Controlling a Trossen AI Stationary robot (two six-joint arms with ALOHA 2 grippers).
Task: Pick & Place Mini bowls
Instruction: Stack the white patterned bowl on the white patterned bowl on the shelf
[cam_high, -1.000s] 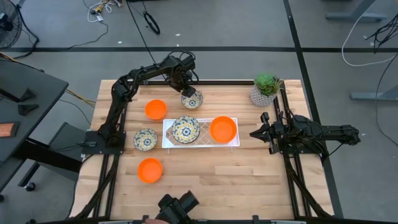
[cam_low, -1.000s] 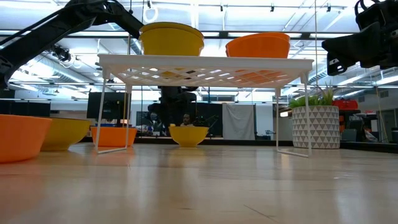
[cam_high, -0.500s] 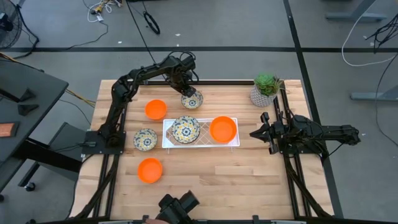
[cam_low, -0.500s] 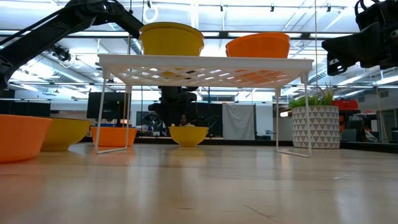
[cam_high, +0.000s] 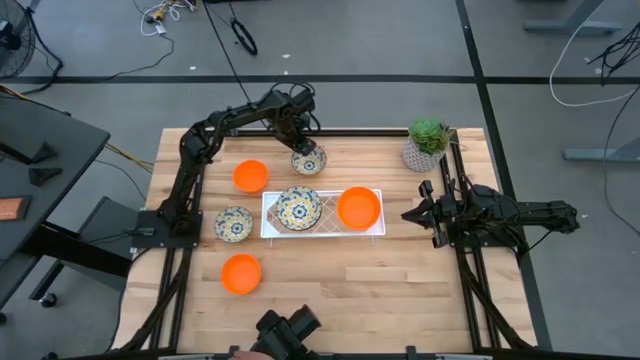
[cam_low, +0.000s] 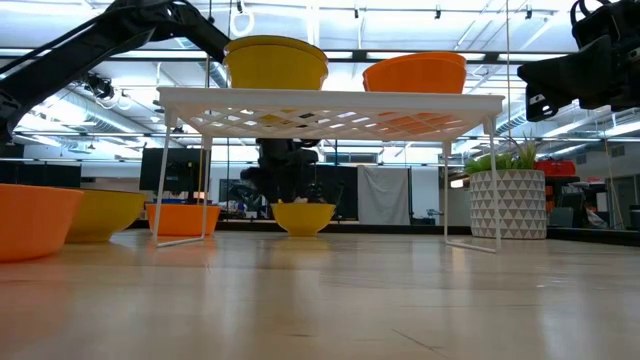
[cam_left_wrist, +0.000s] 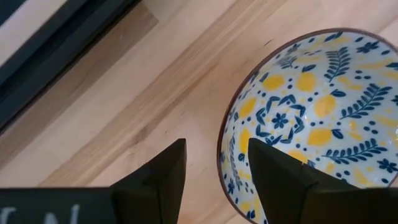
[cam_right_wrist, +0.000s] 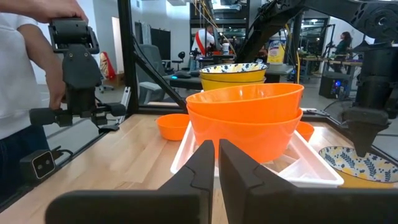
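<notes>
My left gripper (cam_high: 301, 150) points down over a floral mini bowl (cam_high: 309, 160) that stands on its base at the table's far side. In the left wrist view the open gripper (cam_left_wrist: 216, 148) straddles the bowl's rim (cam_left_wrist: 221, 163), one finger inside and one outside, with a gap on each side. An orange bowl (cam_high: 250, 175), a floral bowl (cam_high: 234, 222) and another orange bowl (cam_high: 241, 273) stand on the table's left half. Floral bowls (cam_high: 298, 208) and orange bowls (cam_high: 359, 207) sit on the white rack (cam_high: 322, 233). My right gripper (cam_high: 420, 213) waits shut at the right.
A potted green plant (cam_high: 428, 143) stands at the far right corner. The rack (cam_low: 330, 100) stands on thin legs in the table's middle. At the table's near edge a person (cam_right_wrist: 25, 74) holds a black device. Bare wood lies toward the near edge (cam_high: 350, 290).
In the low view my left gripper has stayed at the same height, and its fingers still reach down to the floral bowl's rim. The bowl has stayed where it was.
</notes>
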